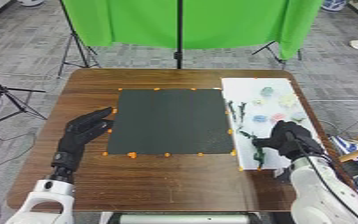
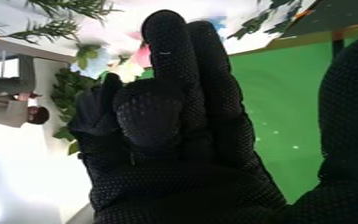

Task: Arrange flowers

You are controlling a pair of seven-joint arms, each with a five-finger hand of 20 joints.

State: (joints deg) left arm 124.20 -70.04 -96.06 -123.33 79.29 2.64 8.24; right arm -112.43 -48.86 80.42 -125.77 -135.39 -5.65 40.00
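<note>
My left hand [image 1: 88, 126] hovers beside the left edge of the black mat [image 1: 168, 120], its fingers loosely spread. Over the lower right of the white board [image 1: 293, 89], my right hand [image 1: 289, 139] is right of a dark green leafy stem [image 1: 259, 156]. In the right wrist view, my right hand [image 2: 189, 120] has two fingers straight, another bent and the thumb apart, with nothing seen held. Pale flowers, among them a blue one [image 1: 260, 119] and a pink one [image 1: 278, 116], lie on the board. Thin green sprigs [image 1: 241, 111] lie along its left side. Green leaves [image 2: 67, 95] appear beyond the fingers.
The brown table [image 1: 175, 182] has orange markers around the mat and board. A green cloth [image 1: 220, 27] hangs behind the far edge, with a black stand [image 1: 179, 55] before it. More tripods stand on the grey floor at the left.
</note>
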